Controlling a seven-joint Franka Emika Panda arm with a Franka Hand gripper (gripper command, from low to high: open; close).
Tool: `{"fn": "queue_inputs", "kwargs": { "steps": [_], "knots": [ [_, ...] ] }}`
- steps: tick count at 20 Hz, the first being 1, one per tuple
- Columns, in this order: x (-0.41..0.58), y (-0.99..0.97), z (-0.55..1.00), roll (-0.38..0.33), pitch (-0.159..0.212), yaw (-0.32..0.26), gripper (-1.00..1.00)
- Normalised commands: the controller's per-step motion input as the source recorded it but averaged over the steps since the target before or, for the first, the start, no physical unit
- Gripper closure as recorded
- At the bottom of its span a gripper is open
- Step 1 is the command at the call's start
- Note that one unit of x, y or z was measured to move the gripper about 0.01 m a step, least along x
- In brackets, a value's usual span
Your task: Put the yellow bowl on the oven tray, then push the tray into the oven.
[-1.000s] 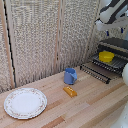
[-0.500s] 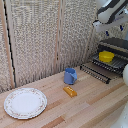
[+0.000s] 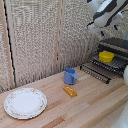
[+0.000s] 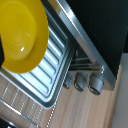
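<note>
We see the yellow dish (image 3: 105, 56) already sitting on the baking sheet (image 3: 116, 63), which sticks out of the oven (image 3: 118, 46). The grabber (image 3: 101, 31) hangs above; its fingers are apart. We think grabbing the sheet's edge and sliding it in are left.

Pale wooden table (image 3: 95, 107) — white patterned plate (image 3: 25, 103), blue mug (image 3: 70, 76), orange block (image 3: 70, 91), oven (image 3: 116, 50)

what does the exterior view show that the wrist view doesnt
Only the exterior view shows the large white patterned plate, the blue mug, the small orange block and the white-and-grey robot arm. Only the wrist view shows the oven's three round grey knobs. Both share the small round yellow dish sitting on the ribbed metal baking sheet.
</note>
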Motion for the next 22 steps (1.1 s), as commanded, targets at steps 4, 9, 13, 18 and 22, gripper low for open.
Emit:
{"fn": "queue_inputs", "kwargs": {
  "steps": [4, 9, 13, 18, 22],
  "knots": [
    [-0.02, 0.12, -0.03, -0.317, 0.164, 0.17, -1.0],
    [-0.154, 0.15, 0.0, -0.3, 0.217, 0.169, -1.0],
    [-0.189, 0.14, 0.0, -0.303, 0.226, 0.17, -1.0],
    [-0.19, 0.11, -0.01, -0.317, 0.222, 0.168, -1.0],
    [-0.204, 0.08, -0.05, -0.335, 0.217, 0.165, -1.0]
  ]
}}
